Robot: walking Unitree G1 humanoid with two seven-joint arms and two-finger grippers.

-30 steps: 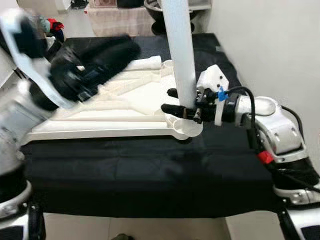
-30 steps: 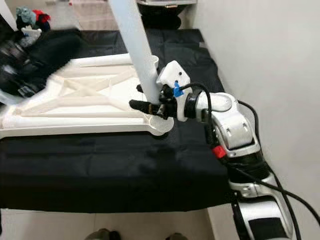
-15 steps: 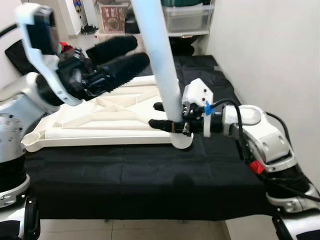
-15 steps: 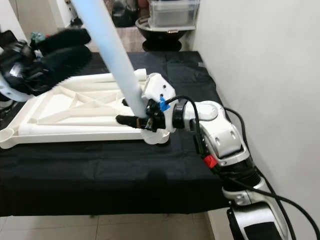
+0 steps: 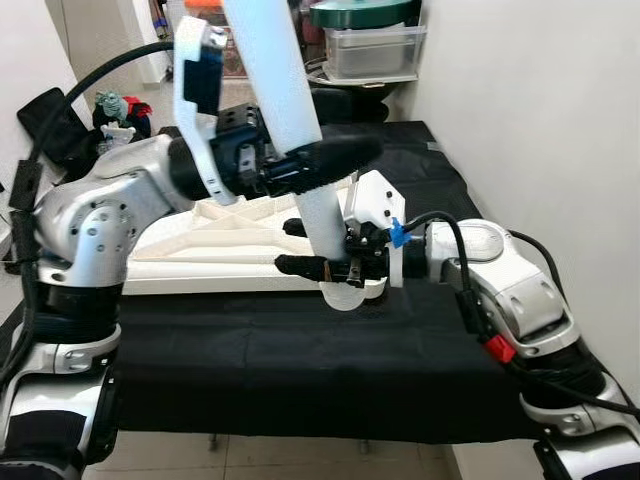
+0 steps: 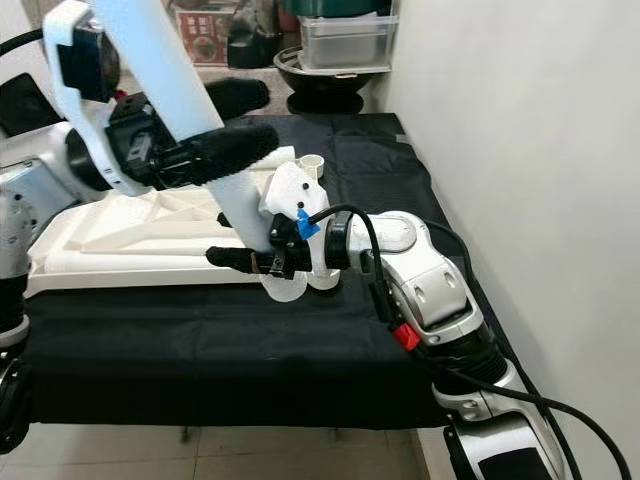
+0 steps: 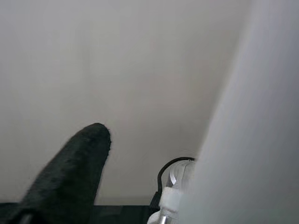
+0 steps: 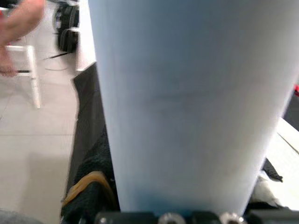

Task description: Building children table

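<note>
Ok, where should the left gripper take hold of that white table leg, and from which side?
Around the bare round shaft of the table leg, above the right gripper clamped at its base. The left gripper should probably come from the robot's left, fingers straddling it, since the leg leans that way.

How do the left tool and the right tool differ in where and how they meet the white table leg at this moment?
The right tool sits low on the table leg, near its foot, in the air above the tabletop; the left tool is higher up the leg. The right tool's fingers run on both sides of the leg, gripping it; the left tool's fingers spread wider around it. Both reach in roughly level, and both have long black fingers.
</note>
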